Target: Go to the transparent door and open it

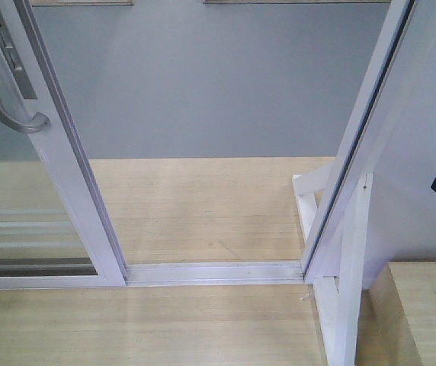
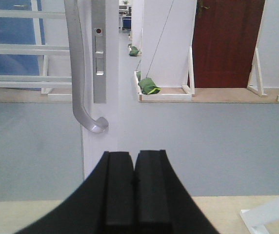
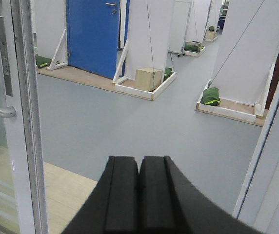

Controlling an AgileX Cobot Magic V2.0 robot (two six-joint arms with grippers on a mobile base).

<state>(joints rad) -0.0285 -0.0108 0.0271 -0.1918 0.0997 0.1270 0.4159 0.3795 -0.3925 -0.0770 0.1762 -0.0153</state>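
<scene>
Grey floor lies beyond the transparent door (image 1: 65, 160), slid left; both hands (image 2: 134, 195) (image 3: 139, 195) are pressed closed, holding nothing.

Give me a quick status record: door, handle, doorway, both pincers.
door: glass door slid to the left side of the track
handle: curved grey handle on the door's white frame, nothing gripping it
doorway: gap between door and right frame post, grey floor beyond
left pincer: shut, holding nothing, just below the handle in its view
right pincer: shut, holding nothing, facing through the gap
</scene>
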